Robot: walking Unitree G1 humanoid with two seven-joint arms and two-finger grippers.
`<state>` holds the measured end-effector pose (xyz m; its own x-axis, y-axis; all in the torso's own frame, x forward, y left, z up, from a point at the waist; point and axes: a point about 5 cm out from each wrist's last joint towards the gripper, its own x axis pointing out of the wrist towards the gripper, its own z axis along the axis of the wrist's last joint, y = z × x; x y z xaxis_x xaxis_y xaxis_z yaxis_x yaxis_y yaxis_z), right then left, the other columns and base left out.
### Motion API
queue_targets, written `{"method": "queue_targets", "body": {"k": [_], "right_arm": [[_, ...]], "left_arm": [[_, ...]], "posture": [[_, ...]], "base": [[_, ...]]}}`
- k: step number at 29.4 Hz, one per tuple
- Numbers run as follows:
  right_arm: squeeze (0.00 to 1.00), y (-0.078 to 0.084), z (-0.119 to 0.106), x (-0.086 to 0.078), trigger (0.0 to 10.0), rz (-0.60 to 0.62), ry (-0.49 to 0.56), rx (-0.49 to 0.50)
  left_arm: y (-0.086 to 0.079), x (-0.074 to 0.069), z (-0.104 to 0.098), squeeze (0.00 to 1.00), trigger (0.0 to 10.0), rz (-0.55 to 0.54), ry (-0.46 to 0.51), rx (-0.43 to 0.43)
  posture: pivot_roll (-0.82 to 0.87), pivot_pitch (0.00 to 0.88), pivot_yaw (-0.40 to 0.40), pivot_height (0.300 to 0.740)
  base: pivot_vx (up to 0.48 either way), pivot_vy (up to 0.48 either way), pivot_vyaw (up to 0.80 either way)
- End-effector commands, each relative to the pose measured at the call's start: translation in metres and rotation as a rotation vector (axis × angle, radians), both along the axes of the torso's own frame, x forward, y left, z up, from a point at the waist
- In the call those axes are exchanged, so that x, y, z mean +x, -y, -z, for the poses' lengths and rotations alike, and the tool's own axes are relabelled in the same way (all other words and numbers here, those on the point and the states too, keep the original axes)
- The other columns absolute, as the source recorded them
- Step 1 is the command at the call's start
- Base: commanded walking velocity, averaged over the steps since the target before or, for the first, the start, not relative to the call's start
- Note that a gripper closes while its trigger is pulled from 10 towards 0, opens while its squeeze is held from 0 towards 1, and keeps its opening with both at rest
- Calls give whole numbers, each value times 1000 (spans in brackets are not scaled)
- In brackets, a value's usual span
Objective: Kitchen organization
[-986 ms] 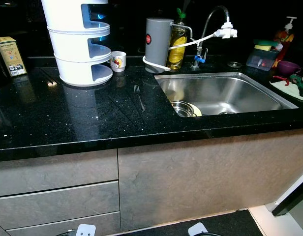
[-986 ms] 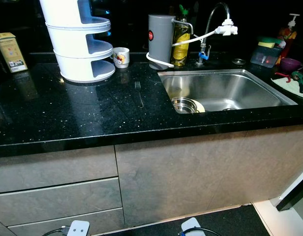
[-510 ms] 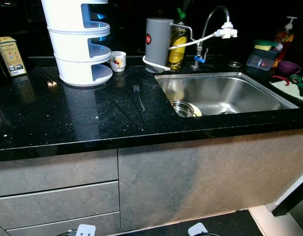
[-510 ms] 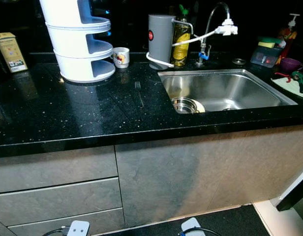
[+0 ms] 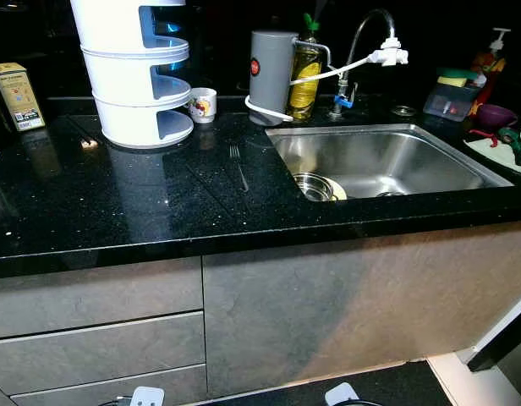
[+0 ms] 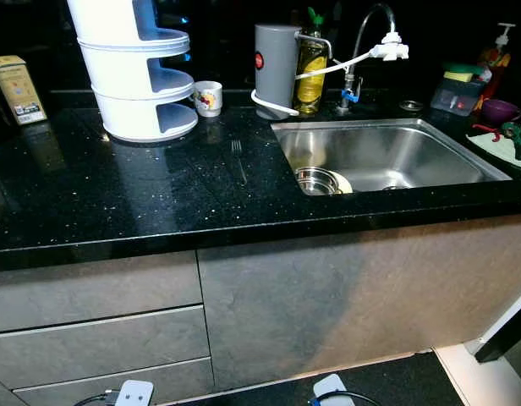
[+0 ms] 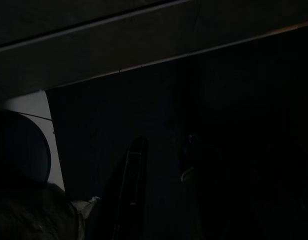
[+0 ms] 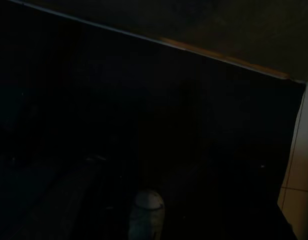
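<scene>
While both arms hang idle in shade, each gripper's opening (views very dark) cannot be told.

Both eye views look down at the counter (image 5: 159,203) and sink (image 5: 387,161); wrist views face dark floor.

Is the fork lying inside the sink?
No, the fork lies flat on the black countertop, to the left of the sink.
</scene>
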<state>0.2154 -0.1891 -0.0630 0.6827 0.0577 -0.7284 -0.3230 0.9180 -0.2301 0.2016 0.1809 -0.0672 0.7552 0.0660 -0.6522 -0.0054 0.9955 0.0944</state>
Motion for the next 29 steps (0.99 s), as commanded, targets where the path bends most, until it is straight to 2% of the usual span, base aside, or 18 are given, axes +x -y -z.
{"method": "queue_targets", "body": {"k": [1, 3, 4, 7, 17, 24, 29], "right_arm": [[0, 6, 7, -13, 10000, 16, -44, -12], [0, 6, 8, -14, 10000, 17, -47, -12], [0, 6, 9, -16, 10000, 18, -51, -12], [0, 6, 10, -19, 10000, 25, -56, -10], [0, 12, 13, -27, 10000, 52, -72, -12], [0, 5, 14, -26, 10000, 41, -70, -2], [0, 3, 14, -26, 10000, 35, -67, 1]], "left_arm": [[4, -14, 8, 0, 10000, 5, -50, -23], [5, -16, 10, 0, 10000, 14, -63, -25], [7, -19, 12, 0, 10000, 57, -78, -10], [6, -21, 12, 0, 10000, 65, -77, 0], [5, -14, 9, 0, 10000, 57, -57, 9], [9, -26, 15, 0, 10000, 91, -102, 3], [9, -28, 16, 0, 10000, 93, -106, 9]], "posture": [[-1, 112, -47, 740], [-1, 112, -47, 740], [1, 106, -43, 740], [6, 105, -37, 740], [19, 74, -40, 740], [12, 77, -34, 740], [9, 86, -38, 740]], "base": [[0, 0, 0], [0, 0, 0], [0, 0, 0], [0, 0, 0], [0, 0, 0], [0, 0, 0], [0, 0, 0]]}}
